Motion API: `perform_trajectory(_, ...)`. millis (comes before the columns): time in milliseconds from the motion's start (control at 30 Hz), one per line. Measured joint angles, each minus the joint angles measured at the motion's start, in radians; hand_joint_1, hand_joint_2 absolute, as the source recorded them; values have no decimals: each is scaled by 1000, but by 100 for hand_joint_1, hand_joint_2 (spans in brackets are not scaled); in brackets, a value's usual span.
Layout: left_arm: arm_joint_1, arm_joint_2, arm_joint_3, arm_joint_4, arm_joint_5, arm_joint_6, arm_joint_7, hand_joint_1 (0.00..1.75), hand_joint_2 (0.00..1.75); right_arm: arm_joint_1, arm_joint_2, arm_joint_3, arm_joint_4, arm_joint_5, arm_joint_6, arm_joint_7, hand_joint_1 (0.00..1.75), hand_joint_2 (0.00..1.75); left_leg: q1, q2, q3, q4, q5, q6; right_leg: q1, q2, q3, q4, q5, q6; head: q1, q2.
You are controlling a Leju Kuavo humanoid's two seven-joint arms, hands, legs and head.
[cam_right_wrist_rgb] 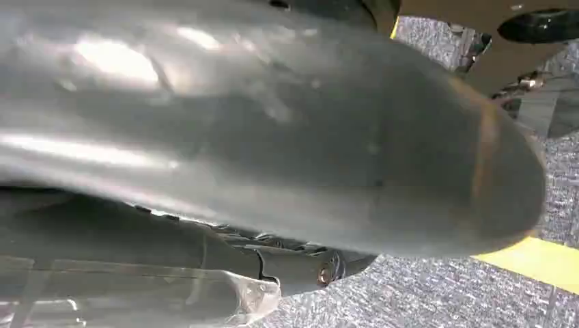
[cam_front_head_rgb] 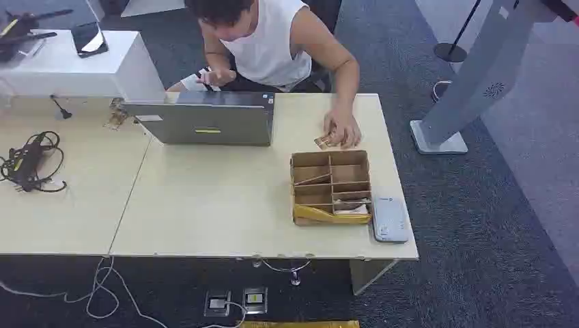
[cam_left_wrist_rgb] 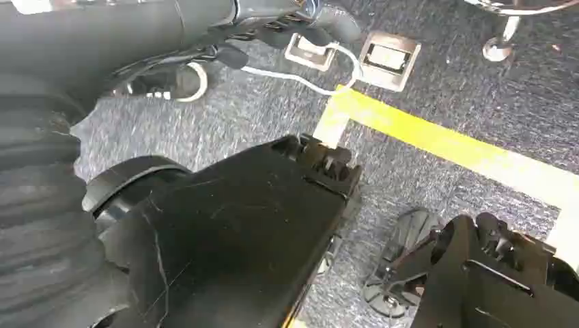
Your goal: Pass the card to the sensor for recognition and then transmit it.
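Left hand [cam_left_wrist_rgb: 300,24] hung over the floor, dark fingers [cam_left_wrist_rgb: 334,20] apart, holding nothing. Right hand [cam_right_wrist_rgb: 273,137] blurred close-up; finger state could not be told. A person's hand [cam_front_head_rgb: 343,130] held the card [cam_front_head_rgb: 323,141] near the bench's [cam_front_head_rgb: 205,205] far right edge, beside the cardboard tray [cam_front_head_rgb: 331,186]; sensor [cam_front_head_rgb: 390,219] sat at the near right corner.

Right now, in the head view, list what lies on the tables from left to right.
Black tangled cable bundle → grey laptop → brown cardboard divided box → flat white card sensor.

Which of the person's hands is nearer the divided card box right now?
Left. The person's left hand rests on the table just behind the card box, by a card; their right hand is raised behind the laptop, well away.
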Motion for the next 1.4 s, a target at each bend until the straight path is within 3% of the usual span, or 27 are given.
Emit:
perform_trajectory(400, 8, 28, 16, -1, 169, 0, -77, 0, 175, 0, -4, 0, 2, -6, -3, -16, 0, 0, 0, 0, 0, 0, 0, 0, 0, 0, 0, 0, 0, 0, 0, 0)
perform_trajectory(800, 13, 58, 16, -22, 268, 0, -122, 0, 175, 0, -8, 0, 2, -15, -4, -20, 0, 0, 0, 0, 0, 0, 0, 0, 0, 0, 0, 0, 0, 0, 0, 0)
perform_trajectory(1067, 20, 78, 15, -35, 338, 0, -149, 0, 175, 0, -17, 0, 2, -71, -39, -72, 0, 0, 0, 0, 0, 0, 0, 0, 0, 0, 0, 0, 0, 0, 0, 0)
perform_trajectory(1100, 21, 80, 14, -36, 344, 0, -150, 0, 175, -3, -21, -2, 2, -84, -54, -90, 0, 175, 0, 0, 0, 0, 0, 0, 0, 0, 0, 0, 0, 0, 0, 0)
perform_trajectory(1300, 21, 91, 11, -36, 378, 0, -146, 0, 175, -69, -70, -48, 0, -164, -177, -240, 0, 175, -1, 0, 0, 0, 1, 1, -1, 0, 1, 0, 1, 1, 0, 0)
perform_trajectory(1400, 20, 95, 3, -35, 384, -1, -109, 0, 175, -120, -108, -109, -40, -206, -295, -309, 0, 175, -2, 0, 0, 0, 2, 2, -3, 1, 1, 0, 2, 2, 0, 0)
